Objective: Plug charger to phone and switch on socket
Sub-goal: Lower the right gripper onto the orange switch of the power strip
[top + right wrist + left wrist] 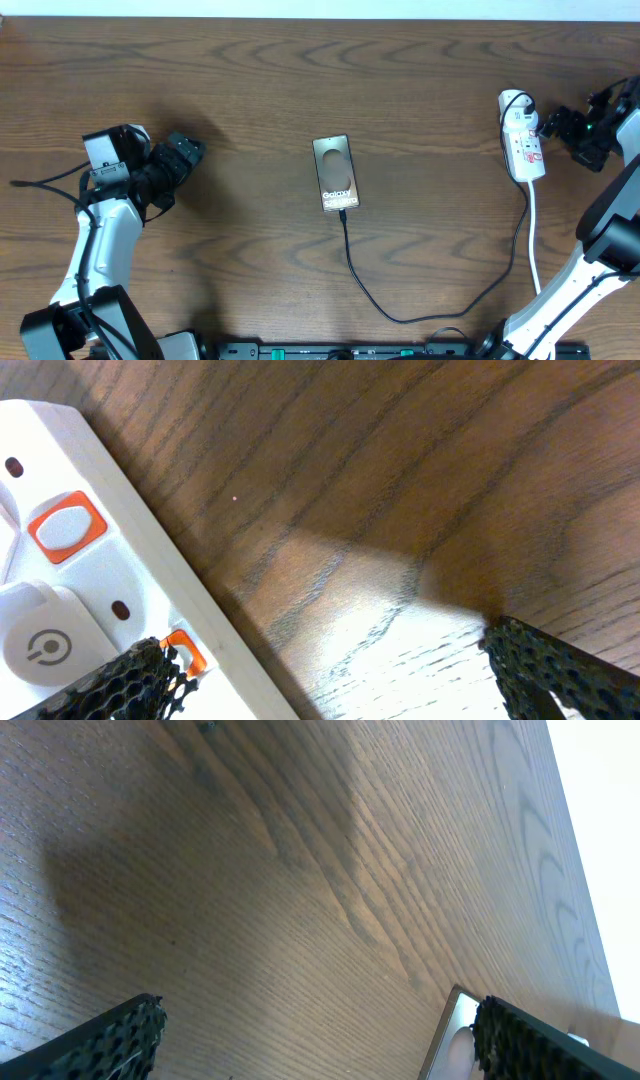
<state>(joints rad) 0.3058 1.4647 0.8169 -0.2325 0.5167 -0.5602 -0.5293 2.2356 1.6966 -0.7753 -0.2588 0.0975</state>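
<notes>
The right gripper (322, 660) stands wide open with nothing between its mesh-padded fingers (565, 672). One finger overlaps the long edge of the power strip (524, 150), but whether it touches the strip cannot be told; the other finger is over bare wood. In the overhead view this gripper is on the side of the strip away from the phone (335, 173). The left gripper (320, 1020) is also spread wide and empty. It is well off to the phone's left, about level with it and pointing toward it.

The strip lies well to the phone's right, set lengthwise, a little nearer the table's far edge than the phone. The right wrist view shows an orange-red switch (65, 528) on the strip's face and a white plug (40, 645) with a power symbol seated beside it. Whether the switch is on cannot be told. A white cord (533, 240) leaves the strip's near end.

The charger cable (400, 318) runs from the plug at the far end. It dips toward the front of the table (250, 90), then curves back up to meet the phone's near short edge. The phone lies flat mid-table, with "Galaxy" on its glossy face.
</notes>
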